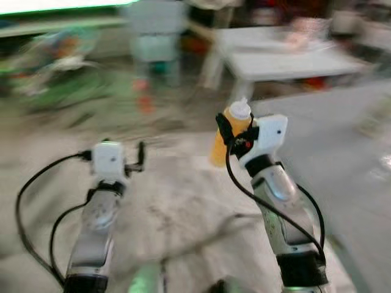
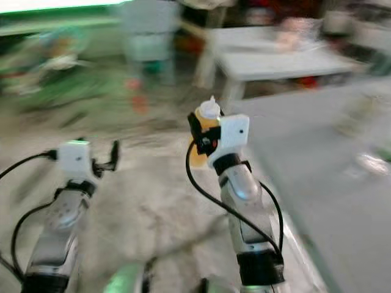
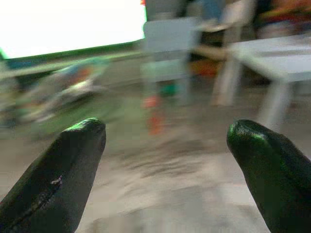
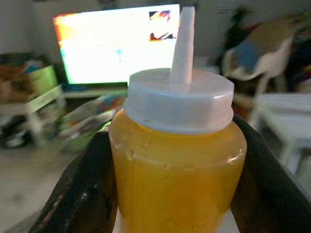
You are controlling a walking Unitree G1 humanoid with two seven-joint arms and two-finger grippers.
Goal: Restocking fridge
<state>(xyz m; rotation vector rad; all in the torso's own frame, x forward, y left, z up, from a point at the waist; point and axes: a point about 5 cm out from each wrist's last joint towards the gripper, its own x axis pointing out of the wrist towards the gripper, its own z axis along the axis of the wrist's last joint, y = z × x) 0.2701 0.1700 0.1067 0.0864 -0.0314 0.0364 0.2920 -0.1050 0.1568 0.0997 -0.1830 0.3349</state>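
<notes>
White bench (image 1: 287, 61) at one o'clock, blurred as I walk. Pale floor (image 1: 177, 207) underfoot. My right gripper (image 1: 235, 131), centre-right, is clamped around an orange squeeze bottle (image 4: 177, 170) with a white nozzle cap (image 4: 180, 97), held upright. My left gripper (image 1: 137, 159) at nine o'clock is spread wide, holding nothing. Step, as I judge: carrying stock. Next calls for locating the fridge and keeping the bottle level.

The squeeze bottle (image 4: 177, 170) looks like clear, glossy plastic beaded with droplets, its cap (image 4: 180, 99) matt white plastic. The left claw (image 3: 165, 170) has smooth, shiny black fingers (image 3: 53, 184). The arms are polished silver.
</notes>
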